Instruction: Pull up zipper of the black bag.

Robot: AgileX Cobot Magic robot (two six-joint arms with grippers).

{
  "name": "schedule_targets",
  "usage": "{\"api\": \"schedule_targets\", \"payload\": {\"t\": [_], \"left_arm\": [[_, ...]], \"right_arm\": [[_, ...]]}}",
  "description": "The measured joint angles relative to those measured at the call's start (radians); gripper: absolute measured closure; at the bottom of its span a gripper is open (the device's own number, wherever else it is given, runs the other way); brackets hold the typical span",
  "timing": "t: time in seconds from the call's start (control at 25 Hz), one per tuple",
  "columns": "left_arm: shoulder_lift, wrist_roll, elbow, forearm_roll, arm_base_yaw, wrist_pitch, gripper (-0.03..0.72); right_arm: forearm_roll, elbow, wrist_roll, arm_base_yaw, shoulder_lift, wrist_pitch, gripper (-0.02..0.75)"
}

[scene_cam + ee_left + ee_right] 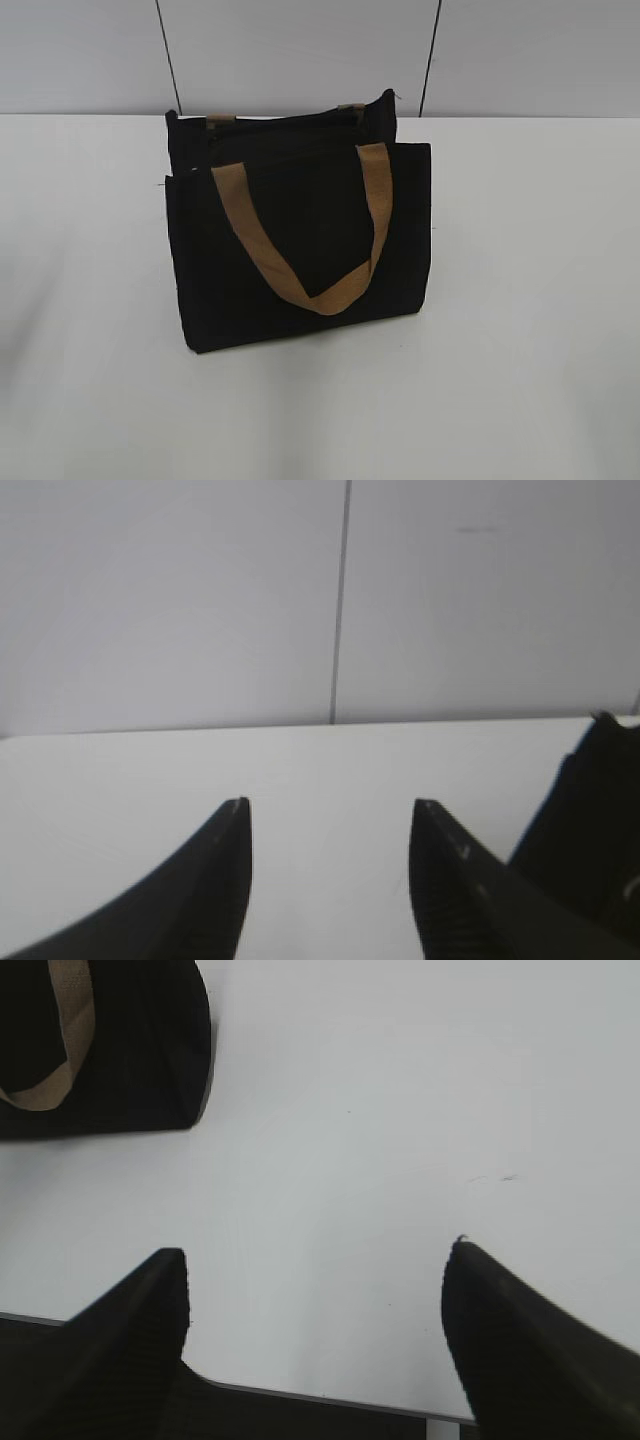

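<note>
The black bag (300, 240) stands upright in the middle of the white table, one tan handle (300, 250) hanging down its front. The zipper line (285, 125) runs along the top edge; I cannot make out its pull tab. Neither gripper shows in the exterior view. My left gripper (330, 810) is open and empty above bare table, with the bag's corner (590, 810) at its right. My right gripper (315, 1255) is open and empty near the table's edge, the bag (130, 1050) at its upper left.
A white table (530, 300) carries the bag. A pale panelled wall (300, 50) with dark seams stands behind it. The table's edge (330, 1395) shows between the right fingers, with a dark gap below.
</note>
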Motion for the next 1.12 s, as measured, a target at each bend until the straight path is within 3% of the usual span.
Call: {"api": "schedule_targets", "payload": {"t": [0.12, 0.28, 0.44, 0.6, 0.76, 0.88, 1.12], "left_arm": [[0.164, -0.084, 0.001, 0.148, -0.035, -0.081, 0.341], [0.353, -0.207, 0.001, 0.393, -0.029, -0.25, 0.351], [0.554, -0.299, -0.016, 0.571, 0.036, -0.411, 0.352], [0.735, -0.432, -0.12, 0.88, 0.143, -0.51, 0.353], [0.859, -0.468, -0.237, 1.138, 0.177, -0.525, 0.353], [0.924, -0.469, -0.305, 1.215, 0.177, -0.526, 0.353], [1.046, -0.46, -0.427, 1.23, 0.17, -0.544, 0.353]], "right_arm": [[0.0, 0.0, 0.0, 0.0, 0.0, 0.0, 0.143], [0.005, 0.0, 0.0, 0.0, 0.0, 0.0, 0.143], [0.016, 0.0, 0.0, 0.0, 0.0, -0.001, 0.143], [0.021, 0.0, 0.0, 0.0, 0.0, -0.004, 0.143], [0.022, 0.0, 0.0, 0.0, 0.0, -0.005, 0.143], [0.022, 0.0, 0.0, 0.0, 0.0, -0.006, 0.143], [0.023, 0.0, 0.0, 0.0, 0.0, -0.009, 0.143]]}}
